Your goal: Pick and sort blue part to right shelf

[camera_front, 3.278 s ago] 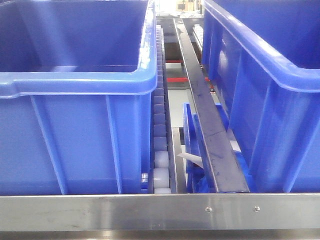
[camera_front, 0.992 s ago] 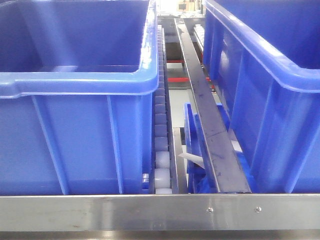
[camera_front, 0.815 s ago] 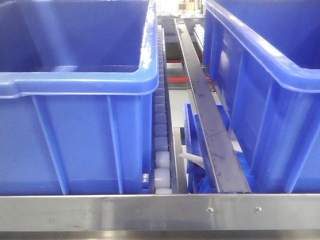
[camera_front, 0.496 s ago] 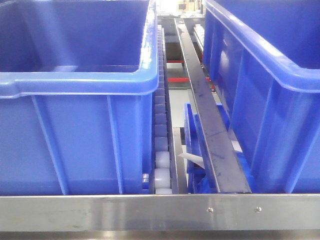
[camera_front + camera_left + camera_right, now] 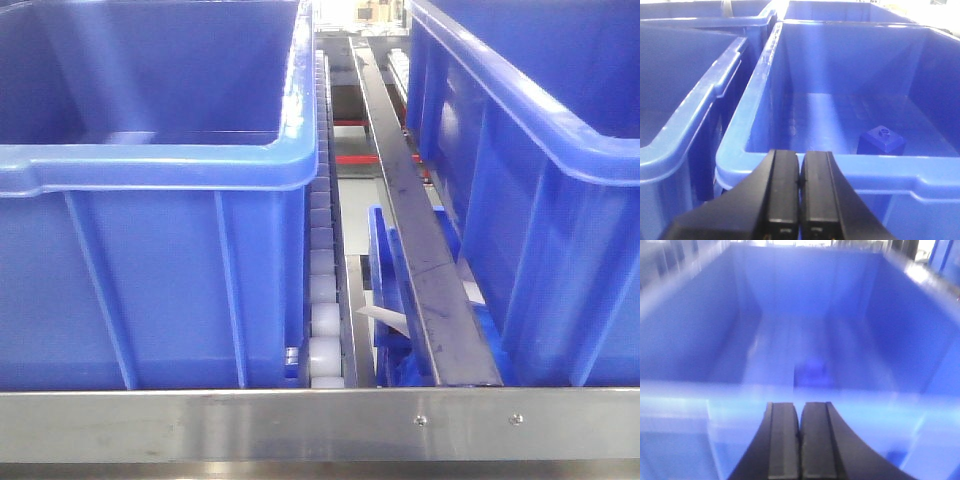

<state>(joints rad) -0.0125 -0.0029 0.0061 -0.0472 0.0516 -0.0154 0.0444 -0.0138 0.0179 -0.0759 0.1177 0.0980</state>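
Observation:
In the left wrist view a small blue part point(image 5: 881, 140), a block with a round mark on top, lies on the floor of a large blue bin point(image 5: 760, 80), near its front right. My left gripper point(image 5: 800, 161) is shut and empty, held just in front of that bin's near rim. The right wrist view is blurred. It shows another blue block point(image 5: 810, 374) on the floor of a blue bin point(image 5: 700, 340), with my right gripper point(image 5: 800, 412) shut and empty before the near rim. The right shelf point(image 5: 300, 425) shows its steel front rail in the front view.
Two large blue bins point(image 5: 150, 165) point(image 5: 520, 150) stand on the shelf. Between them run a lane of white rollers point(image 5: 322, 340) and a dark metal divider point(image 5: 420, 260). A second bin point(image 5: 685, 115) adjoins on the left in the left wrist view.
The front view has drifted very slightly; bins, rollers and rail stand as before. No gripper shows in that view.

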